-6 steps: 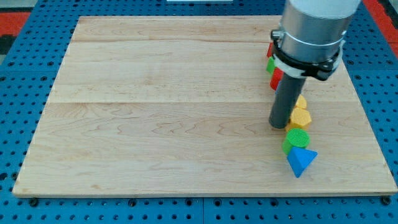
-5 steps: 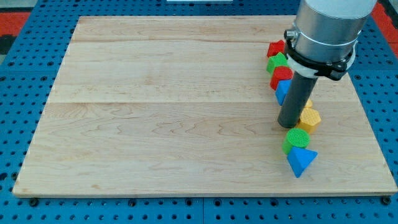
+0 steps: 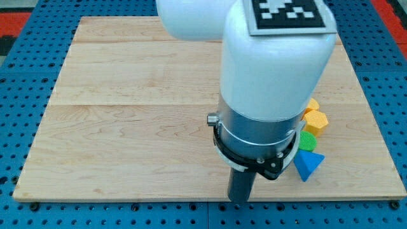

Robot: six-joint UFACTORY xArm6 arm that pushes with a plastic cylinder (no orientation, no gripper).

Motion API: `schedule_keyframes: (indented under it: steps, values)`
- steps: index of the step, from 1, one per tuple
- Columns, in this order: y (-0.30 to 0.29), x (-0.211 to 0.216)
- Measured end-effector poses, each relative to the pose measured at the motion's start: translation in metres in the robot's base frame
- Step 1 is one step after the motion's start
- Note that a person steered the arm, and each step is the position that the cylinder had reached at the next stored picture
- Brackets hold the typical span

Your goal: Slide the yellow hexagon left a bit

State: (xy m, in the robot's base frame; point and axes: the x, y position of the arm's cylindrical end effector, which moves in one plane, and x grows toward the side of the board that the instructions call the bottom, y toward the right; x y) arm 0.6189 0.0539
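Note:
The yellow hexagon [image 3: 316,121] lies near the board's right side, fully in view just right of the arm. A second yellow block [image 3: 311,104] touches it from above. A green round block [image 3: 308,141] sits just below it, and a blue triangular block [image 3: 308,164] below that. My tip [image 3: 239,199] rests near the board's bottom edge, well to the lower left of the yellow hexagon and left of the blue block, touching no block. The arm's white body hides the blocks further up the right side.
The wooden board [image 3: 127,114] lies on a blue pegboard [image 3: 19,127]. The arm's large white body [image 3: 273,57] covers the upper right part of the board.
The arm has swung from just left of the yellow hexagon down and left to the board's bottom edge. The red, green and blue blocks at upper right are now hidden behind it.

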Motion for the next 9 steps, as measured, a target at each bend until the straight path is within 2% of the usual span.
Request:
schedule_keyframes:
  steps: [1, 2, 3, 4, 5, 6, 9]
  values:
    - [0.045, 0.0]
    - [0.115, -0.001]
    - [0.238, -0.017]
    - [0.288, -0.084]
    - [0.244, -0.132]
    - [0.199, -0.134]
    - [0.147, -0.132]
